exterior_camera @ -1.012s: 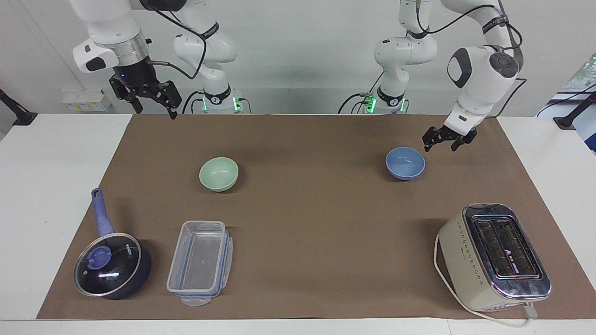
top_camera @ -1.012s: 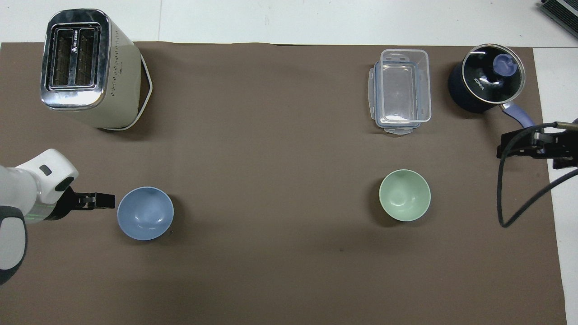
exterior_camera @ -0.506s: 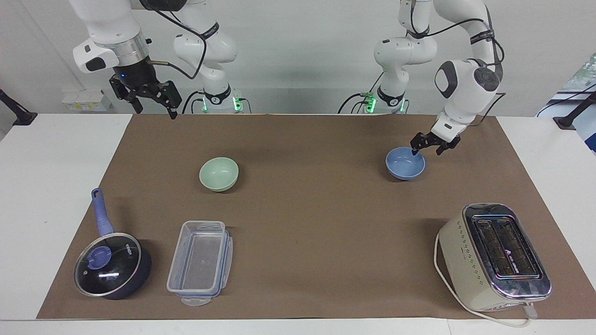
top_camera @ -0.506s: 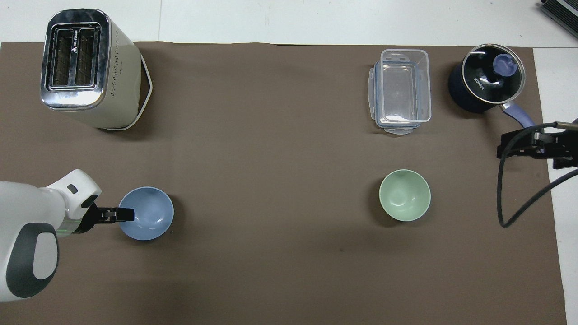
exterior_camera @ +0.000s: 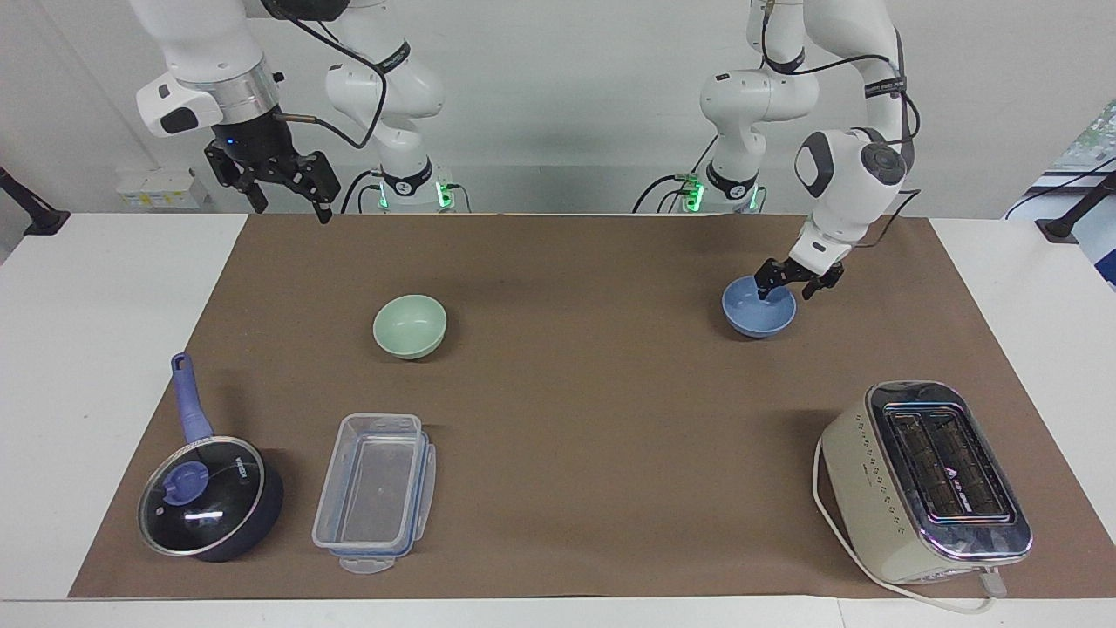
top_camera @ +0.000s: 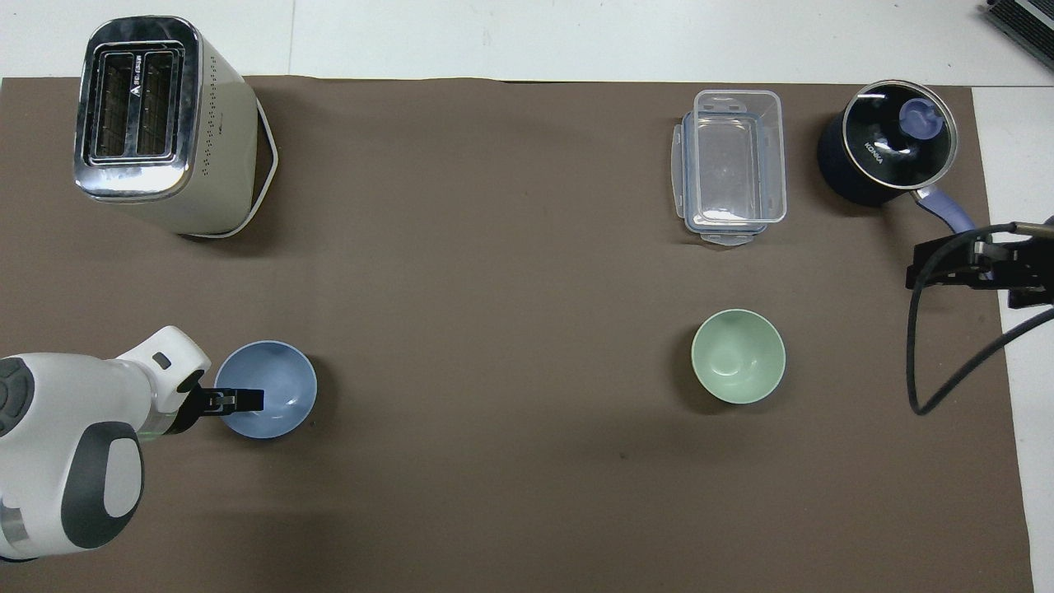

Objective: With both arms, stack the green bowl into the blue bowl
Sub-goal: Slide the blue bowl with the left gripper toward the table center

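Green bowl [exterior_camera: 410, 325] rests alone toward the right arm's end of the tabletop [exterior_camera: 575, 392]; right gripper [exterior_camera: 279, 187] hangs spread above that edge. Left gripper [exterior_camera: 792, 283] straddles the blue bowl [exterior_camera: 757, 312] rim, fingers apart, not yet pinching.

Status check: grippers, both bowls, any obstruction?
Left gripper open astride blue bowl rim. Right gripper open, waiting high. Green bowl untouched. Nothing between bowls.

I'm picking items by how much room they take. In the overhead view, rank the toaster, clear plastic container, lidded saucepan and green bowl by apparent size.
Largest to smallest:
1. toaster
2. clear plastic container
3. lidded saucepan
4. green bowl

The container and the saucepan with its handle look close.
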